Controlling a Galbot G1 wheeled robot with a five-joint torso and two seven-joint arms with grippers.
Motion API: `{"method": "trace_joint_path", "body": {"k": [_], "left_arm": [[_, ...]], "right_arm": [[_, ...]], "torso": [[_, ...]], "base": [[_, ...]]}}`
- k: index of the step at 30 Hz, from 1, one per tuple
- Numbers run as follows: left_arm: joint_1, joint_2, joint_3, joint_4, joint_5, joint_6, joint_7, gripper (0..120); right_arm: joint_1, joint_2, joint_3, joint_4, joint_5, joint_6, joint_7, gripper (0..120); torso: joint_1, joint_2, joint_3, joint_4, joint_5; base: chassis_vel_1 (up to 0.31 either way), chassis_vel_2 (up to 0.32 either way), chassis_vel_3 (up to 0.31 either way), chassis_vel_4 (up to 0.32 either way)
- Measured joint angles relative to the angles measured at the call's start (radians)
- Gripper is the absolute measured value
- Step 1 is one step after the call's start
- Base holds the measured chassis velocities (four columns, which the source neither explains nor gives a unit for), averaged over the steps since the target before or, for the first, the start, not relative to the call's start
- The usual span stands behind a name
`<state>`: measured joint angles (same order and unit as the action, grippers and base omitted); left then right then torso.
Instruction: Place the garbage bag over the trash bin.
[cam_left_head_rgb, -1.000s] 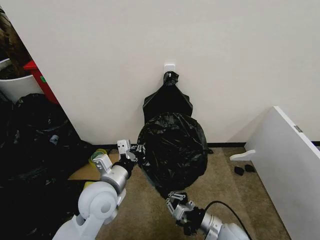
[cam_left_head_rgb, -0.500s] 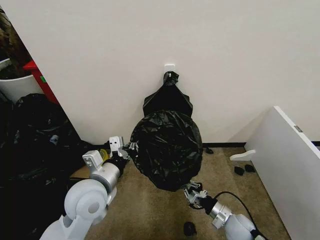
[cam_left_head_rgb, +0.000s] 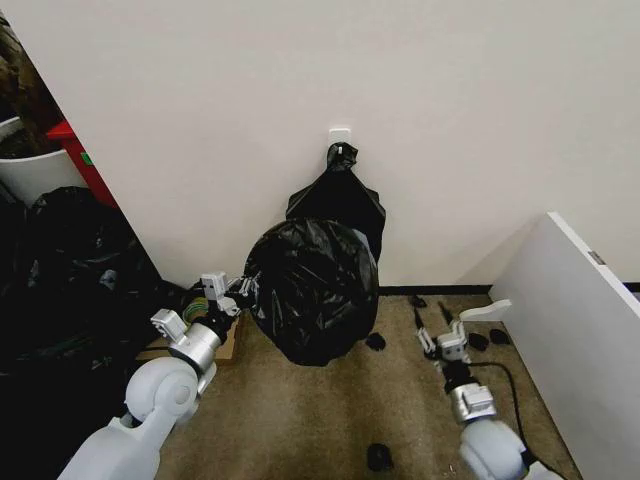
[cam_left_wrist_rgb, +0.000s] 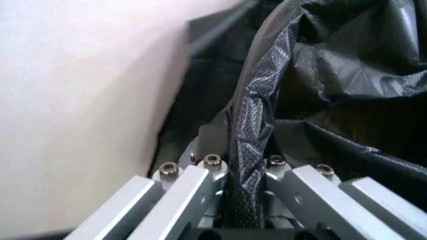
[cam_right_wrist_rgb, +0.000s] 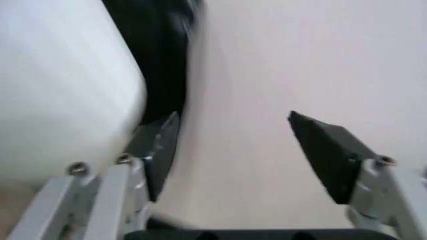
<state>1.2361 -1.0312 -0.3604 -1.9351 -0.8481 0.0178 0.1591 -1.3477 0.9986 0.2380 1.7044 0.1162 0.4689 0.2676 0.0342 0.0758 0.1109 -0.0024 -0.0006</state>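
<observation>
Garbage bag (cam_left_head_rgb: 312, 290): thin, glossy, crinkled black plastic, bulging into a rounded mass standing on the carpet against the wall, touching the flat matte black bundle behind it. A gathered fold at its left edge is pinched between the fingers of the left gripper (cam_left_head_rgb: 224, 292); in the left wrist view the fold of the bag (cam_left_wrist_rgb: 250, 135) runs down between the two jaws, film textured and wrinkled. Trash bin: white side visible at the left of the right wrist view; cannot tell whether it sits under the plastic.
</observation>
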Motion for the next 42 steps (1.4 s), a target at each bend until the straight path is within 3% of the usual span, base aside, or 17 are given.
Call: {"method": "trace_joint_path", "body": {"k": [1, 3, 4, 6, 8, 18, 21, 25, 30, 38, 42], "left_arm": [[0.000, 0.000, 0.000, 0.000, 0.000, 0.000, 0.000, 1], [-0.006, 0.003, 0.005, 0.052, 0.022, -0.055, 0.099, 1], [-0.014, 0.006, 0.004, 0.130, 0.052, -0.126, 0.261, 1], [-0.014, 0.006, 0.003, 0.156, 0.080, -0.149, 0.302, 1], [-0.012, 0.006, 0.002, 0.177, 0.123, -0.174, 0.318, 1], [0.006, -0.001, 0.002, 0.159, 0.168, -0.201, 0.347, 1], [0.005, -0.006, 0.008, 0.157, 0.174, -0.201, 0.350, 1], [0.003, -0.015, 0.017, 0.150, 0.181, -0.201, 0.356, 1], [0.007, -0.017, 0.018, 0.127, 0.185, -0.199, 0.365, 1], [0.007, -0.022, 0.019, 0.122, 0.194, -0.196, 0.343, 1], [0.002, -0.033, 0.031, 0.117, 0.202, -0.183, 0.270, 1]], "right_arm": [[0.000, 0.000, 0.000, 0.000, 0.000, 0.000, 0.000, 68], [0.001, -0.004, 0.029, 0.006, 0.020, 0.076, -0.091, 74], [0.001, -0.020, 0.056, 0.024, 0.118, 0.154, -0.245, 82], [0.001, -0.028, 0.060, 0.033, 0.180, 0.172, -0.306, 88], [0.009, -0.038, 0.060, 0.042, 0.271, 0.183, -0.393, 97], [0.043, -0.022, 0.019, 0.041, 0.407, 0.188, -0.608, 100], [0.043, -0.003, 0.009, 0.037, 0.403, 0.187, -0.616, 100], [0.051, 0.021, 0.008, 0.017, 0.295, 0.174, -0.548, 100], [0.070, 0.027, 0.014, -0.005, 0.147, 0.111, -0.340, 100], [0.071, 0.022, 0.028, 0.014, 0.151, 0.095, -0.281, 100], [0.056, 0.018, 0.035, 0.045, 0.154, 0.079, -0.182, 100]], "torso": [[0.000, 0.000, 0.000, 0.0000, 0.0000], [0.000, 0.000, 0.000, 0.0000, 0.0000], [0.000, 0.000, 0.000, -0.0003, -0.0001], [0.000, 0.000, 0.000, -0.0001, -0.0001], [0.000, 0.000, 0.000, -0.0001, 0.0000], [0.000, 0.000, 0.000, -0.0001, 0.0001], [0.000, 0.000, 0.000, 0.0000, 0.0002], [0.000, 0.000, 0.000, -0.0002, 0.0002], [0.000, 0.000, 0.000, -0.0001, 0.0000], [0.000, 0.000, 0.000, -0.0001, 0.0001], [0.000, 0.000, 0.000, 0.0000, -0.0001]], "base": [[0.000, 0.000, 0.000, 0.000], [0.000, 0.000, 0.000, 0.000], [0.000, 0.000, 0.000, 0.000], [0.000, 0.000, 0.000, 0.000], [0.000, 0.000, 0.000, 0.000], [0.000, 0.000, 0.000, 0.000], [0.000, 0.000, 0.000, 0.000], [0.000, 0.000, 0.000, 0.000], [0.000, 0.000, 0.000, 0.000], [0.000, 0.000, 0.000, 0.000], [0.000, 0.000, 0.000, 0.000]]}}
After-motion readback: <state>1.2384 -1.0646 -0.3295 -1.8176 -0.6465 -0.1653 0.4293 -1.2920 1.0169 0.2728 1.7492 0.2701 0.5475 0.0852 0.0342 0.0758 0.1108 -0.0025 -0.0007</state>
